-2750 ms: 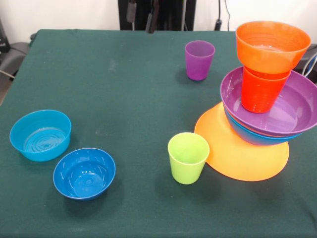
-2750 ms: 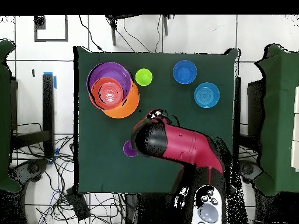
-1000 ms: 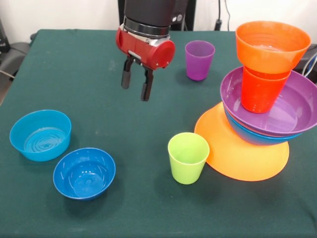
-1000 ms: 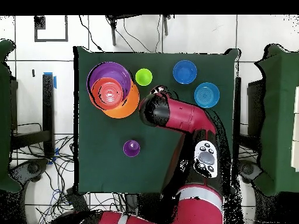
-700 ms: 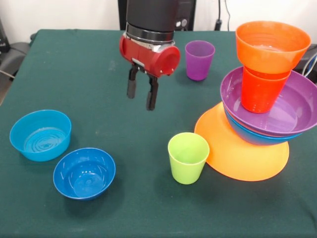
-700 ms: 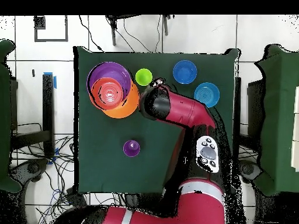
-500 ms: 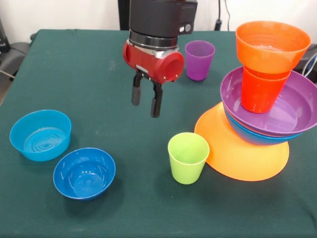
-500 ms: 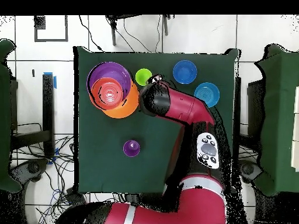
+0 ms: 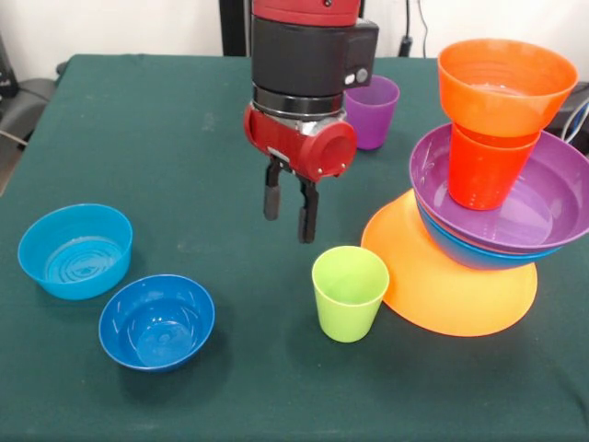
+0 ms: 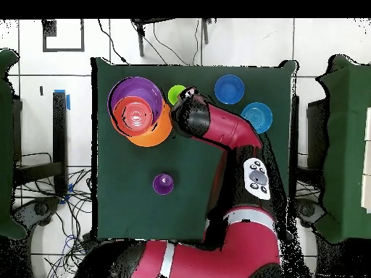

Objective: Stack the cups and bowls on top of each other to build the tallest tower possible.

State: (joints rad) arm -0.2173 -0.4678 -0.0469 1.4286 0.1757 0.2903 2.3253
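Just beside lime green cup [image 9: 350, 292], above table: tool [image 9: 290, 219] wide open, empty.

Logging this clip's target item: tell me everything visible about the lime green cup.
The lime green cup is a smooth, tapered plastic tumbler without a handle. It stands upright and empty, mouth up, on the green tablecloth, alone and not stacked. It sits right beside the rim of the orange-yellow bowl; contact cannot be judged. The robot's hand hangs open just above and beside it, not touching it. In the overhead view the arm partly covers it.
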